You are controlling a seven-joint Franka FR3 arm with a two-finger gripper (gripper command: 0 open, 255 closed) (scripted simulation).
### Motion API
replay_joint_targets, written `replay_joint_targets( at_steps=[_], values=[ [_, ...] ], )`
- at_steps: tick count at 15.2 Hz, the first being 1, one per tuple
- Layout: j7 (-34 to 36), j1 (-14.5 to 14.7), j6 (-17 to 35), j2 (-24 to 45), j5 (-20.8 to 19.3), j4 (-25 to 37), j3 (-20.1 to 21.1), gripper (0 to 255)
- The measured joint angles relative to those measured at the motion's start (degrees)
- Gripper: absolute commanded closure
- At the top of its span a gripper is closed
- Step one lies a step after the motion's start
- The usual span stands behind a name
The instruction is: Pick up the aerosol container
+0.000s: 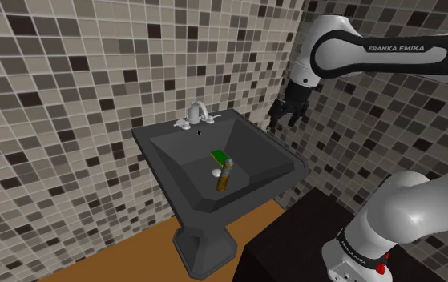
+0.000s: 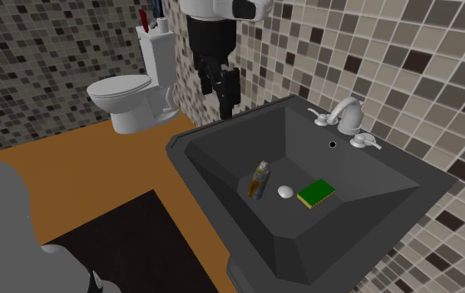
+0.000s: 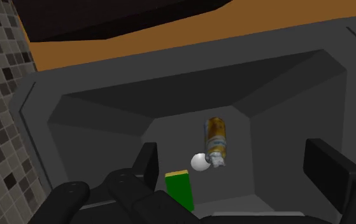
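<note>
Black and spread wide, holding nothing, the tool (image 2: 224, 98) hangs over the dark sink's (image 2: 214, 131) rim at the second exterior view's left, well apart from its target. Next rightward, the bronze aerosol can (image 2: 259, 179) rests in the basin. A small white ball (image 2: 285, 191) sits just beside it, then a green sponge (image 2: 317, 192), then the tap (image 2: 344, 115). Nothing is done yet, I judge: reaching down, closing and lifting all remain.
</note>
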Motion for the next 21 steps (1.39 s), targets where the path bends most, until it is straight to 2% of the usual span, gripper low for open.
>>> replay_joint_targets(
  at_steps=[11, 19, 21],
  values=[
    [12.7, -1.8, 17.6, 22.9, -1.0, 3.0, 5.3, 0],
    [22.8, -2.3, 25.5, 40.5, -4.8, 10.5, 6.2, 0],
    [25.6, -1.8, 26.4, 45.6, -6.0, 14.2, 6.0, 0]
  ],
)
